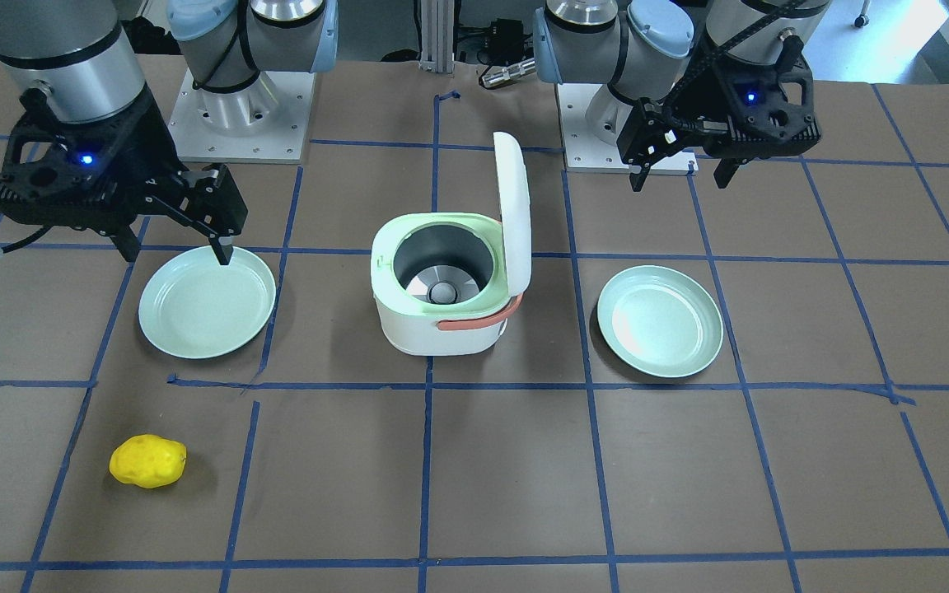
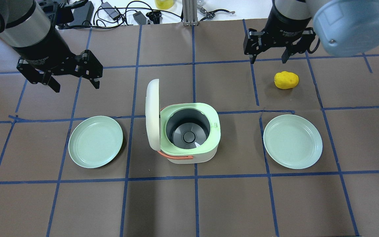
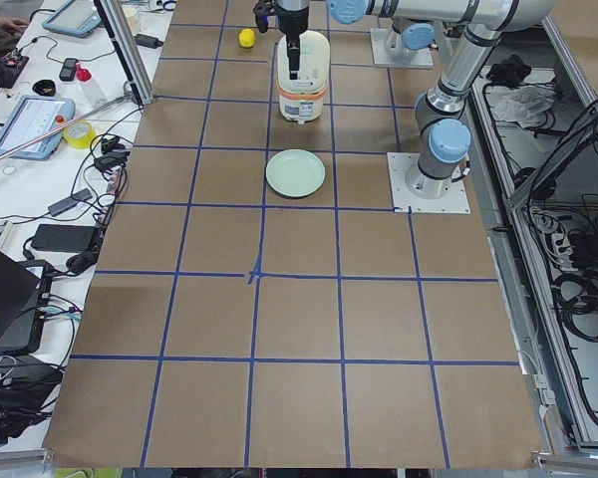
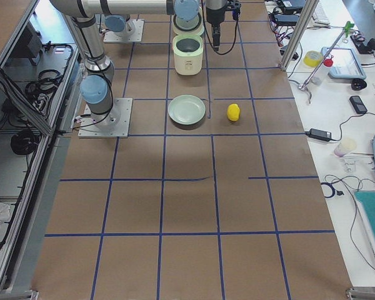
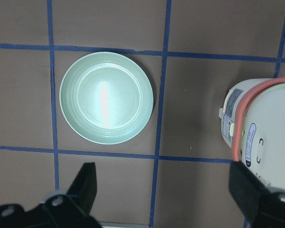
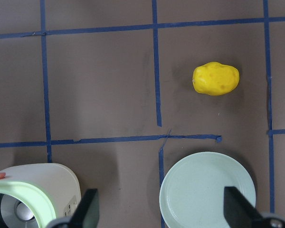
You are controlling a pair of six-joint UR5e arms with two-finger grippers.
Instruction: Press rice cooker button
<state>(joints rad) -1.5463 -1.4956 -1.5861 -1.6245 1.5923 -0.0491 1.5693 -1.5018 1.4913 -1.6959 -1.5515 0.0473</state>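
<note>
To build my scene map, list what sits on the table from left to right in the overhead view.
Left plate → rice cooker → right plate. The yellow lump falls within the right plate's span, so it is left out.

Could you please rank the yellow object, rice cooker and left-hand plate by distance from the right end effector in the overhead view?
1. Yellow object, on the right, close by the right end effector.
2. Rice cooker, table centre.
3. Left plate, far left.
</note>
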